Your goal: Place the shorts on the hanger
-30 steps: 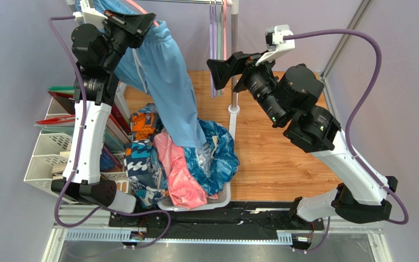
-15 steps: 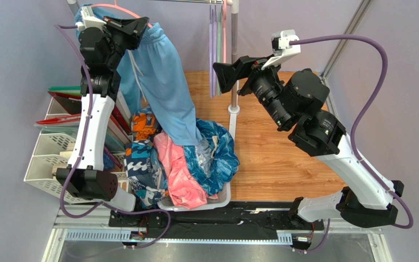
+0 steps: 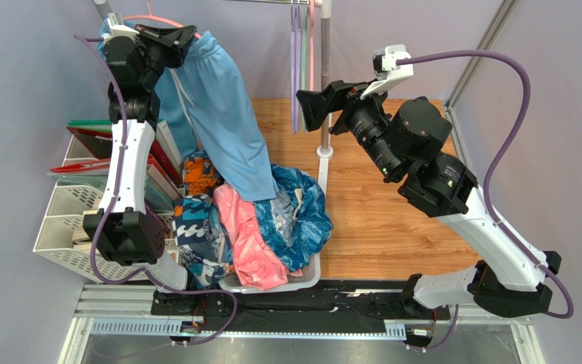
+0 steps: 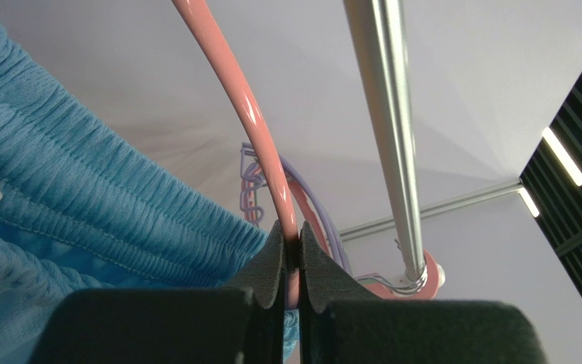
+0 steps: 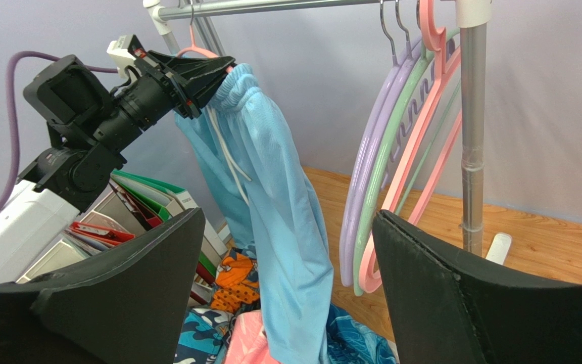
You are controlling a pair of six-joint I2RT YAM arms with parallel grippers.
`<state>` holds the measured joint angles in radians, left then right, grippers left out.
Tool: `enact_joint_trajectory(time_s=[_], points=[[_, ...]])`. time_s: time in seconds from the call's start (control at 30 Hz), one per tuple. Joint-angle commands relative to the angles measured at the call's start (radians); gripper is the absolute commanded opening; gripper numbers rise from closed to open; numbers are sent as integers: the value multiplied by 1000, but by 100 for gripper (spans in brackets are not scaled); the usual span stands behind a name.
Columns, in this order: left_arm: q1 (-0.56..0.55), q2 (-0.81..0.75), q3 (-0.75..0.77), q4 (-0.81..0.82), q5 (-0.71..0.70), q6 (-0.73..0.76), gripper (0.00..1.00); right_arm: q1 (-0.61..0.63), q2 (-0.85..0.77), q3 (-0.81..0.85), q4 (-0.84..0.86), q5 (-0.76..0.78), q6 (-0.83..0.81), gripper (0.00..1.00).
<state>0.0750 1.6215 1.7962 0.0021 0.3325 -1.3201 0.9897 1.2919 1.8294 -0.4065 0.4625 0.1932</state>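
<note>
moved: the left arm is lower and further back than before, bringing the hanger (image 4: 233,83) closer to the rail (image 4: 387,129) | left gripper (image 4: 292,243): pinched tight on the pink hanger | shorts (image 3: 229,121): hang from the hanger by the waistband, leg end down on the clothes pile (image 3: 302,212) | right gripper (image 5: 288,227): fingers wide apart, holding nothing

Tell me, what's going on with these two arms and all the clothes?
The left arm's tool is shut on a pink hanger, holding it up near the rail. The light blue shorts hang from it at the waistband, and their lower end reaches down to the clothes pile in the basket. The right arm's tool is open and empty, hovering beside the rack pole.
</note>
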Motion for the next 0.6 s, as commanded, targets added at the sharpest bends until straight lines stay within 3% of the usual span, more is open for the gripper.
enact_joint_trajectory(time_s=[0.0, 0.23, 0.37, 0.57], points=[[32, 12, 61, 133, 95, -33, 0, -6, -28, -12, 34, 1, 3, 86], [68, 34, 77, 145, 180, -76, 0, -6, -34, -25, 35, -4, 6, 84], [66, 15, 83, 208, 267, -60, 0, -11, -36, -36, 35, -16, 2, 84], [63, -31, 77, 156, 411, 10, 0, -16, 7, 10, 60, -80, -87, 79]])
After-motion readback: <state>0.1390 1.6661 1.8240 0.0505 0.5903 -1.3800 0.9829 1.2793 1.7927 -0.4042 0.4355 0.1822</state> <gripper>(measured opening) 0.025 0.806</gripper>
